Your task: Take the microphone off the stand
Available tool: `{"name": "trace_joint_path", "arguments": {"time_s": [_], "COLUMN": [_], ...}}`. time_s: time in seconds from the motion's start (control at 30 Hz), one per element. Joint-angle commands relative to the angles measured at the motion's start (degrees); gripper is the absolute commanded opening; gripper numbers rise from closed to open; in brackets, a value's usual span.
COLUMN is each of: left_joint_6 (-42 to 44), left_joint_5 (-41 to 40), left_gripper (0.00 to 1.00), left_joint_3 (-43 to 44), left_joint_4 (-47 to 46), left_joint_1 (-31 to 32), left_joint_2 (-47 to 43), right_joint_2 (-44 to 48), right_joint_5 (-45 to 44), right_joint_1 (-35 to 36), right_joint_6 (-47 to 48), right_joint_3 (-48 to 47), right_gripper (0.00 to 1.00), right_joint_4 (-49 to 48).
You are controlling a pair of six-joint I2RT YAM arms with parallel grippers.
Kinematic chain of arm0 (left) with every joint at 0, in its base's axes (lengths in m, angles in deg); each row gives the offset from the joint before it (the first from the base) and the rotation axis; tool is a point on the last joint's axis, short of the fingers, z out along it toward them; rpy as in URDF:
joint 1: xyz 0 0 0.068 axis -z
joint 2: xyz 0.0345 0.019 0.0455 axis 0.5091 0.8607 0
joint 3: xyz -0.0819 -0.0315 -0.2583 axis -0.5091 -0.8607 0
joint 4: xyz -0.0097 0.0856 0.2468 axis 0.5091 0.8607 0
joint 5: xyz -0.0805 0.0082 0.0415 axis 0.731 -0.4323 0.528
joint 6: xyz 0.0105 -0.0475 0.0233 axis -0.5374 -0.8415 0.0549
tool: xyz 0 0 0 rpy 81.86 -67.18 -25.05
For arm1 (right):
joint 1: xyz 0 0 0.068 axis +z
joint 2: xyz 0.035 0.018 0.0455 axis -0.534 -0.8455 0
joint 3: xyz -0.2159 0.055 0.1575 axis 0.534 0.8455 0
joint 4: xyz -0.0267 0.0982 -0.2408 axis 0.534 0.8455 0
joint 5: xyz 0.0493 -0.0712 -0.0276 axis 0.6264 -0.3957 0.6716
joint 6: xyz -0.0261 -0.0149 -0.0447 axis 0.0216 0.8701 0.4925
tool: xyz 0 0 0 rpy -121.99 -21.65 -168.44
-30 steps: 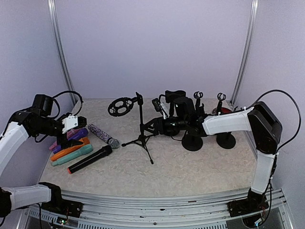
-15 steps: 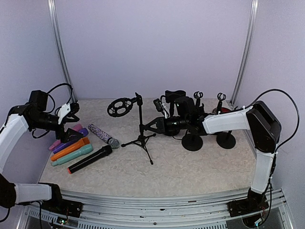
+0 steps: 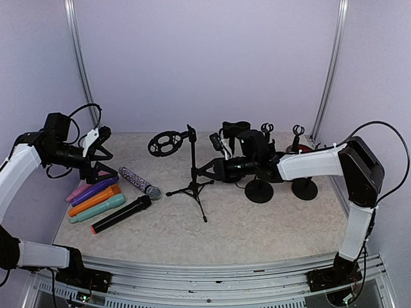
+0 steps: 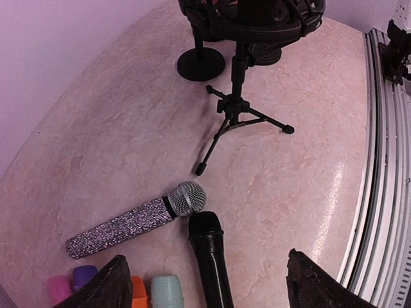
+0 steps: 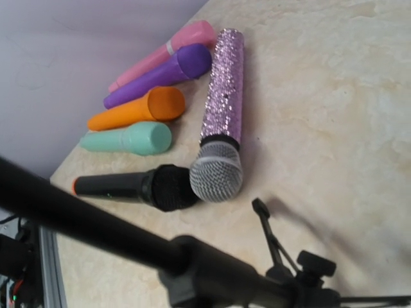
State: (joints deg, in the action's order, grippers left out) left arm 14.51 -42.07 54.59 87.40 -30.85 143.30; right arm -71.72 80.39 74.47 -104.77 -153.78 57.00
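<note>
The left gripper (image 3: pixel 99 154) has lifted off the pile (image 3: pixel 96 196), fingers spread and empty. The glitter microphone (image 3: pixel 137 181) lies on the table (image 3: pixel 257 224) left of the stand (image 3: pixel 192 160), whose ring mount (image 3: pixel 164 142) is bare, so the job looks done. The right gripper (image 3: pixel 207 172) is holding the stand's pole.

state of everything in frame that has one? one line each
Tripod stand, upright, ring mount empty.
Glitter microphone, lying flat.
Black microphone, lying flat.
Coloured microphones, lying flat side by side.
Left gripper, open, above the microphones.
Right gripper, at the stand's pole; holding it.
</note>
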Motion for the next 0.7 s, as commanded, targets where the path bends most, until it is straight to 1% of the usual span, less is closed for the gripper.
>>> {"name": "trace_joint_path", "arguments": {"time_s": [0.0,0.13,0.3,0.33,0.47,0.53,0.67], "left_joint_6": [-5.03,-7.40,-7.77,-7.76,-7.75,-7.85,-7.96], "left_joint_5": [-1.26,-1.64,-3.39,-3.69,-4.15,-4.31,-4.65], "left_gripper": [0.80,0.80,0.80,0.80,0.80,0.80,0.80], "left_joint_3": [0.52,0.10,-0.80,-0.94,-1.33,-1.37,-1.30], "left_joint_4": [-0.05,-1.35,-1.68,-1.70,-1.95,-2.20,-2.35], "left_joint_1": [3.39,5.09,5.44,5.44,5.43,5.44,5.28], "left_joint_2": [-0.86,-1.40,-1.65,-1.66,-2.01,-2.01,-1.84], "right_joint_2": [4.17,3.94,0.65,0.13,-1.93,-2.64,-2.47], "right_joint_5": [0.84,1.58,0.19,-0.76,-7.22,-11.92,-20.66], "right_joint_1": [-0.36,-0.36,0.09,0.42,2.35,3.61,5.96], "right_joint_6": [2.47,2.47,2.49,4.44,9.87,12.31,16.53], "right_joint_3": [0.62,1.00,0.78,-0.06,-5.02,-6.49,-5.56], "right_gripper": [0.00,0.00,0.00,0.00,0.00,0.00,0.00], "right_joint_4": [5.40,6.99,7.88,8.49,12.81,14.85,15.44]}}
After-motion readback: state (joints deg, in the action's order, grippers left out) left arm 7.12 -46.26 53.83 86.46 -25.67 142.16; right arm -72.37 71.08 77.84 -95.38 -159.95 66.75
